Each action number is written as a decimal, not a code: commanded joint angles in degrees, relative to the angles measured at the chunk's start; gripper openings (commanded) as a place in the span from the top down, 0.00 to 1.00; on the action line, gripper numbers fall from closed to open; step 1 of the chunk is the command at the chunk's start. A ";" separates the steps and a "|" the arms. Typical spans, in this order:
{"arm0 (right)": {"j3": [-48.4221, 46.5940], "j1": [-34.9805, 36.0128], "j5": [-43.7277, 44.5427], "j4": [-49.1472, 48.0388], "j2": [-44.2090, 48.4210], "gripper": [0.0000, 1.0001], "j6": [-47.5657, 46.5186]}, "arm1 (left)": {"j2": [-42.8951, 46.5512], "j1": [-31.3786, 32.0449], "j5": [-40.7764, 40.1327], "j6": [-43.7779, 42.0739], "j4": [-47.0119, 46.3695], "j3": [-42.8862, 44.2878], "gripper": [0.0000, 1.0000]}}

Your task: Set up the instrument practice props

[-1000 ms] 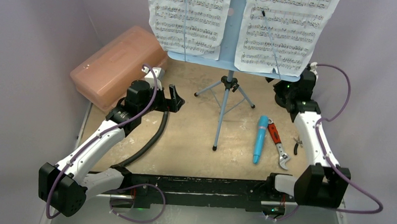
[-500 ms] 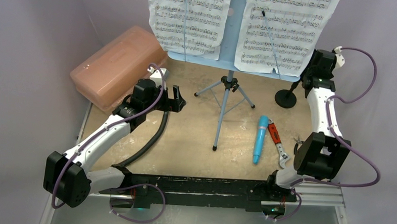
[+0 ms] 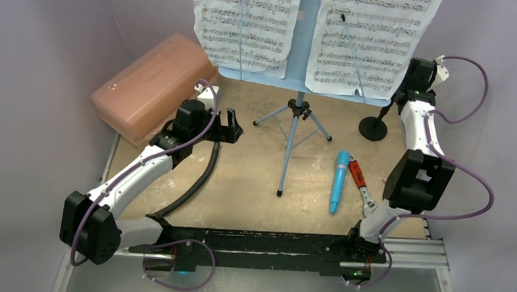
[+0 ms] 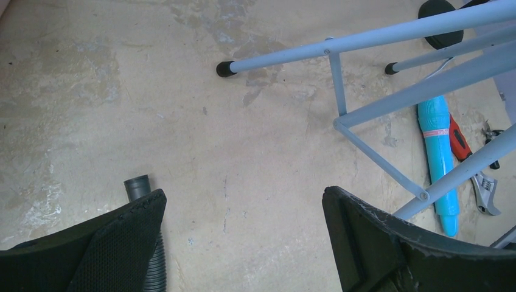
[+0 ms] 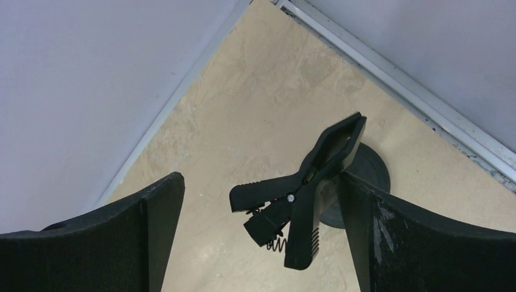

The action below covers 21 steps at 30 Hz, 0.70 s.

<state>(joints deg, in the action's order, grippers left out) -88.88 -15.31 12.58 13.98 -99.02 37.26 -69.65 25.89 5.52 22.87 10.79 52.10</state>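
Your scuffed tan table (image 3: 254,179) carries a pink case (image 3: 150,88) at its far left and a black hose (image 3: 195,186) curving down the left side. The music stand (image 3: 289,147) stands mid-table on its tripod feet, and the mic stand (image 3: 373,128) rests on its round base at far right. A turquoise microphone (image 3: 338,181) lies just beside a red-handled wrench (image 3: 361,183).

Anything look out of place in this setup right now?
Turquoise microphone lies flat beside a stray red-handled wrench, not mounted; the mic stand has an empty clip.
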 commanded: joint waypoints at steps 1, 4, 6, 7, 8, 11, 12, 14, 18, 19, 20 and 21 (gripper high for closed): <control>-3.65 -0.61 2.32 -0.32 -1.43 0.05 -1.48 | -0.46 -0.15 -1.05 -1.19 -1.46 2.65 0.01; -3.52 -0.65 2.20 -0.95 -1.92 0.08 -1.99 | -0.78 -0.09 -1.16 -1.24 -1.08 3.20 0.02; -3.27 -0.73 1.86 -1.39 -1.95 0.11 -2.29 | -0.99 -0.15 -1.02 -1.49 -0.94 3.47 0.02; -3.04 -0.69 1.62 -1.79 -1.90 0.13 -2.61 | -1.08 -0.18 -0.99 -1.59 -0.80 3.53 0.02; -2.89 -0.63 1.53 -1.98 -1.94 0.17 -3.04 | -1.18 -0.14 -1.03 -1.72 -0.76 3.69 0.02; -2.68 -0.73 1.81 -2.28 -1.96 0.30 -4.01 | -1.44 -0.14 -0.91 -1.95 -0.38 4.16 0.02; -2.62 -0.75 1.98 -2.29 -2.03 0.34 -4.29 | -1.51 -0.15 -0.87 -2.01 -0.25 4.35 0.02; -2.62 -0.72 2.16 -2.37 -2.05 0.40 -5.12 | -1.70 -0.12 -0.77 -2.09 0.01 4.71 0.02; -2.21 -0.66 1.90 -2.57 -1.67 0.49 -6.64 | -1.93 -0.12 -0.14 -2.19 0.02 4.97 0.02; -2.04 -0.76 1.84 -2.55 -1.43 0.51 -6.95 | -2.02 -0.14 -0.08 -2.26 0.06 5.07 0.02; -1.88 -0.77 1.73 -2.67 -0.97 0.53 -7.46 | -2.15 -0.14 0.03 -2.29 0.17 5.18 0.02; -1.71 -0.72 1.53 -2.83 -0.66 0.54 -7.95 | -2.21 -0.14 0.03 -2.36 0.33 5.33 0.02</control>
<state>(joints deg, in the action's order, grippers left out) -90.11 -15.84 13.10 13.39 -101.73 32.21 -71.46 25.89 5.13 21.69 11.84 54.57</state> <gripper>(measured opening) 0.547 0.983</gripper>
